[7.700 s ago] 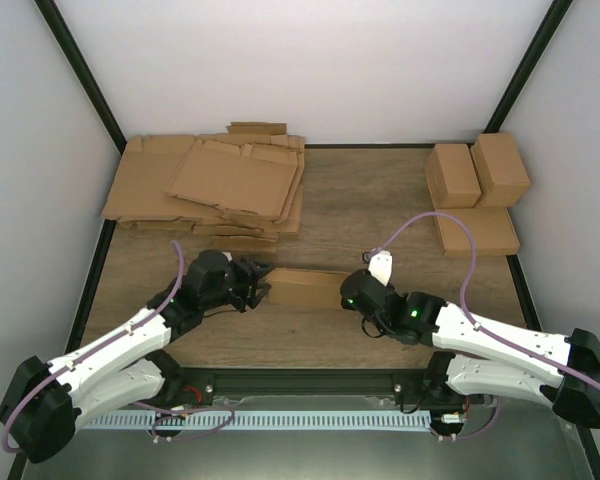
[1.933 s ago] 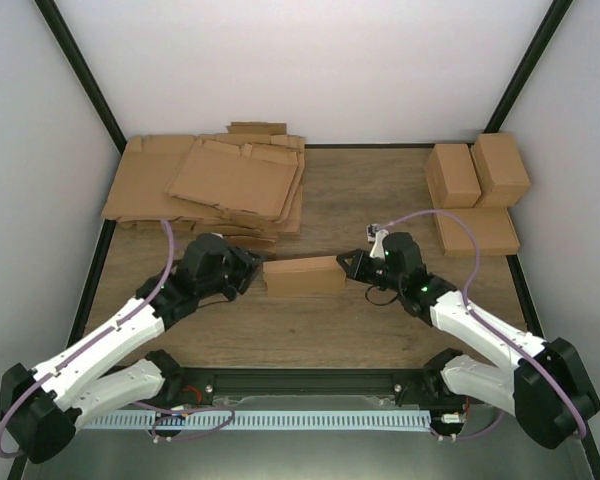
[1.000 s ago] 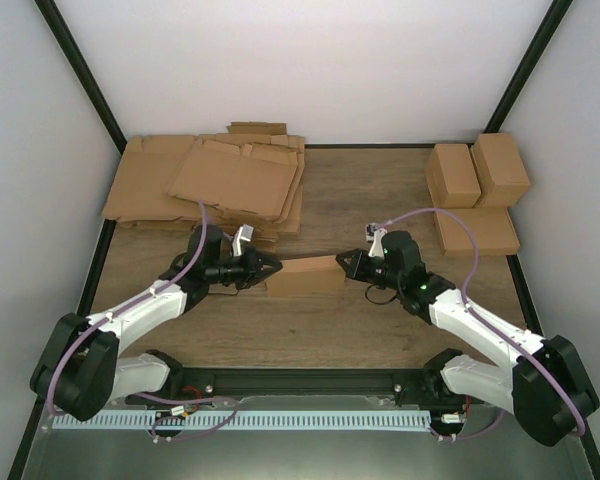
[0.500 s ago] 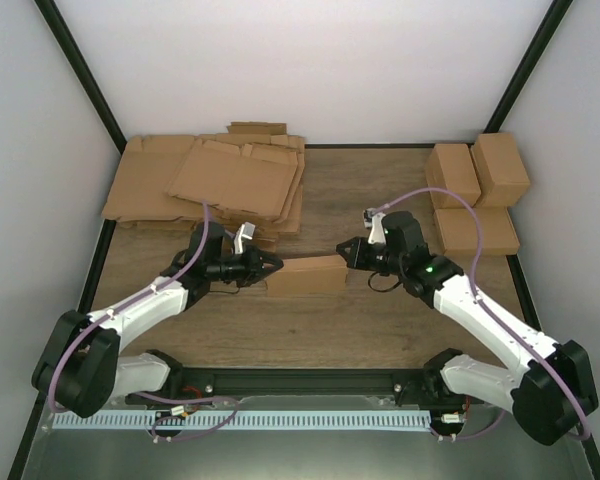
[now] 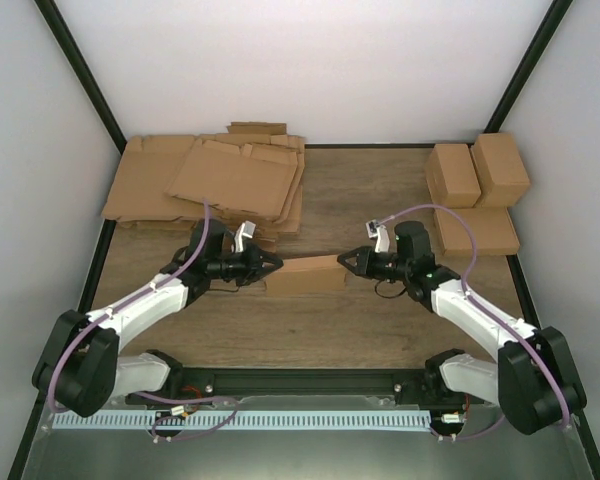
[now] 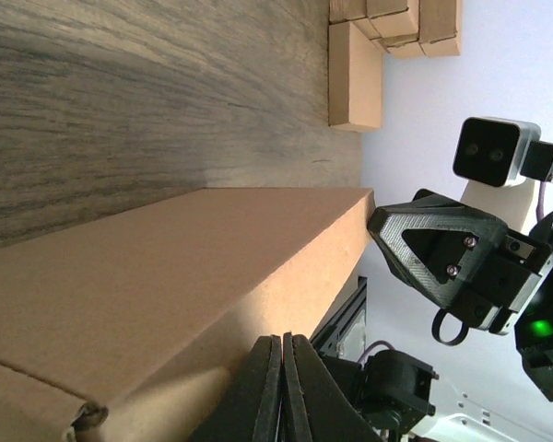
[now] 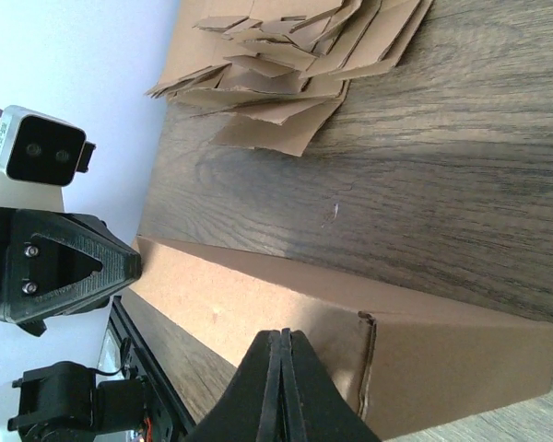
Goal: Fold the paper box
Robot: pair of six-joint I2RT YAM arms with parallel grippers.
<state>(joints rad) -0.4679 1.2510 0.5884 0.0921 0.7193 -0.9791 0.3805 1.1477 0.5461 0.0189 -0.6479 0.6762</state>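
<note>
Where white walls (image 5: 310, 60) ring wooden table (image 5: 370, 190), paper box (image 5: 305, 275) between closed left fingers (image 5: 266, 265), closed right fingers (image 5: 352, 262)

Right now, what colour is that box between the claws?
The paper box is plain brown; clearest in right wrist view.

Legend: a pile of flat cardboard sheets (image 5: 215, 185) is shown at 10 o'clock on the wooden tabletop (image 5: 365, 195); three closed boxes (image 5: 470, 215) are grouped at 2 o'clock.
</note>
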